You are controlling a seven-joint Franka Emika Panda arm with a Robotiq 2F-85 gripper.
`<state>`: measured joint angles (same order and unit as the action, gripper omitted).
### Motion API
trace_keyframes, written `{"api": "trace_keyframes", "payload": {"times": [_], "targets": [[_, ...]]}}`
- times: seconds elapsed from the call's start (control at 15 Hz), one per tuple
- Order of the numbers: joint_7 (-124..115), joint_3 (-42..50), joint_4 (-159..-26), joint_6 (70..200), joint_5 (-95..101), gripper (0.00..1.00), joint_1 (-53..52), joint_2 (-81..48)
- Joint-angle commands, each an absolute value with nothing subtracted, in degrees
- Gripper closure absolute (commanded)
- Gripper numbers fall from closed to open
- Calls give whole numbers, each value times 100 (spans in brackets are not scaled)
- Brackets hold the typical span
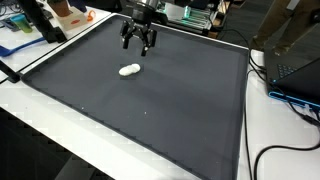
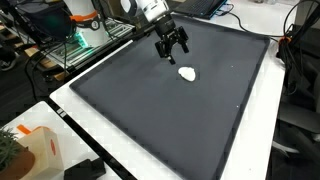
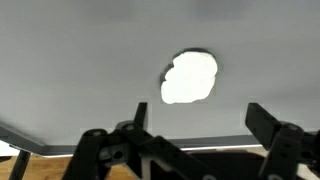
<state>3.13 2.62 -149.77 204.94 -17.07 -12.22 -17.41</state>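
A small white lump point(image 1: 130, 70) lies on the dark grey mat point(image 1: 150, 110); it also shows in the other exterior view as a white lump point(image 2: 187, 73) on the mat point(image 2: 160, 110). My gripper point(image 1: 139, 45) hangs above the mat, a little behind the lump, fingers spread and empty. It appears too as the gripper point(image 2: 174, 48) pointing down. In the wrist view the white lump point(image 3: 189, 77) sits ahead of the open gripper point(image 3: 200, 118), with nothing between the fingers.
The mat covers a white table point(image 1: 270, 130). Cables and a dark device point(image 1: 295, 75) lie beside one edge. Boxes and clutter point(image 1: 40, 25) stand past the far corner. An orange-marked object point(image 2: 25, 135) sits near the table's front corner.
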Motion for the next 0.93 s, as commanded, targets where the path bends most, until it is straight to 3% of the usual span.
{"api": "trace_keyframes", "payload": {"times": [0.0, 0.87], "targets": [[604, 494, -14766, 20072, -2054, 0, -1501, -1757], [666, 851, -14539, 19502, -2211, 0, -1744, -1700]]}}
